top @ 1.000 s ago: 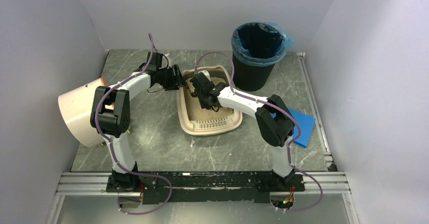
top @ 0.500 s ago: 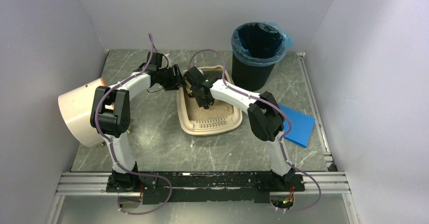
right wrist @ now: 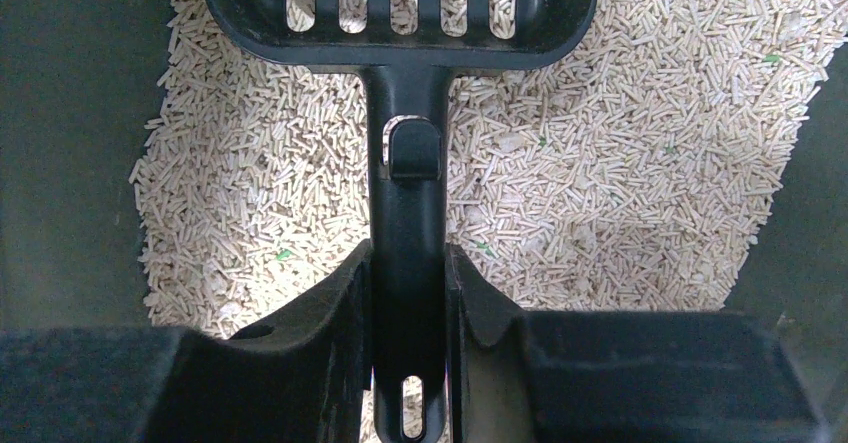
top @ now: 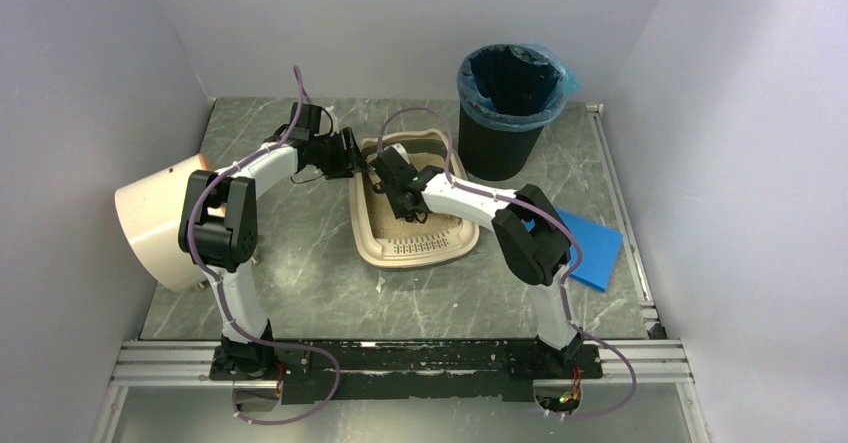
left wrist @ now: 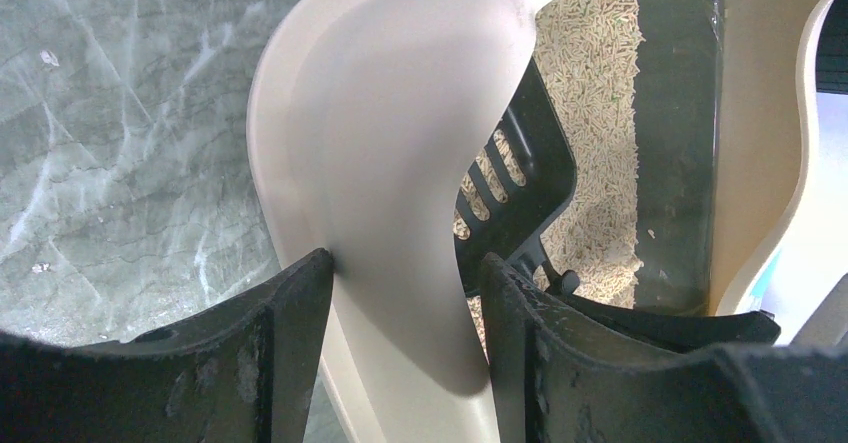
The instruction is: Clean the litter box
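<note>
Top external view: one litter box (top: 415, 253) lies at the middle of the table (top: 300, 283), its slotted lip at the 6 o'clock end. One bin (top: 500, 148), black with a blue liner, stands at 1 o'clock from it. One cream drum (top: 150, 228) sits at 9 o'clock by the table's edge, and one blue pad (top: 595, 248) lies flat at 4 o'clock, partly behind an arm. Two arms reach to the box.

The left gripper (top: 352, 155) meets the box's rim at 10 o'clock. In the left wrist view its two fingers (left wrist: 290, 333) press on either side of the beige wall, one outside and one inside, gripping it.

The right gripper (top: 403, 195) hangs over the litter. In the right wrist view its two fingers (right wrist: 340, 303) are clamped on the handle of one scoop (right wrist: 400, 23), black and slotted, its head pointing to 12 o'clock over the pale pellets (right wrist: 600, 143). Bare dark floor shows at 3 and 9 o'clock of the pellet patch.
</note>
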